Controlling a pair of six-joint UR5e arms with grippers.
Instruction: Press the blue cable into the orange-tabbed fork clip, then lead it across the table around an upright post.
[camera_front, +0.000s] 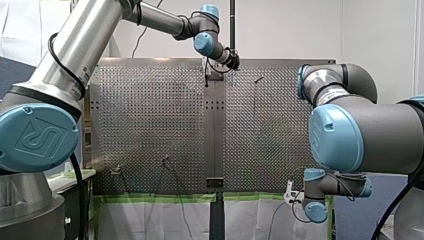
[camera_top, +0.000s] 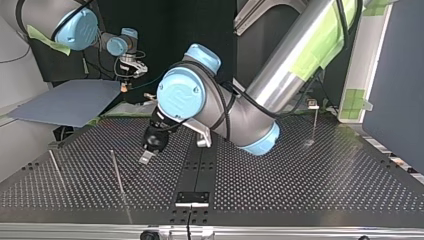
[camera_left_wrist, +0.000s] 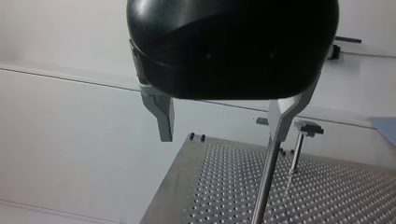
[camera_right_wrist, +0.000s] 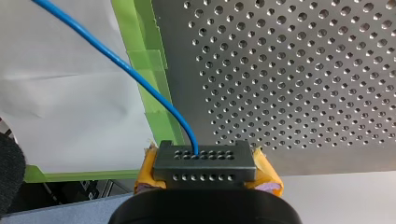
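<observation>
In the right wrist view my right gripper (camera_right_wrist: 205, 161) is shut, yellow pads on a black perforated block (camera_right_wrist: 205, 158). The blue cable (camera_right_wrist: 116, 60) runs out of that block, away over green tape. The gripper hangs just off the table's near edge at the front view's lower right (camera_front: 291, 195). My left gripper (camera_left_wrist: 222, 137) stands open with bare metal fingers (camera_left_wrist: 163, 119) and nothing between them, low over the far middle of the table (camera_top: 146, 156). A thin upright post (camera_left_wrist: 266, 186) rises right under one finger. A small clip on a stem (camera_front: 116, 171) stands near the front view's lower left.
The perforated metal table (camera_top: 300, 180) carries two thin posts (camera_top: 117, 172) (camera_top: 55, 165) at the top view's near left and a headed post (camera_top: 314, 117) at its far right. Green tape (camera_right_wrist: 149, 56) edges the table. A grey-blue sheet (camera_top: 70, 102) lies beyond the far left corner.
</observation>
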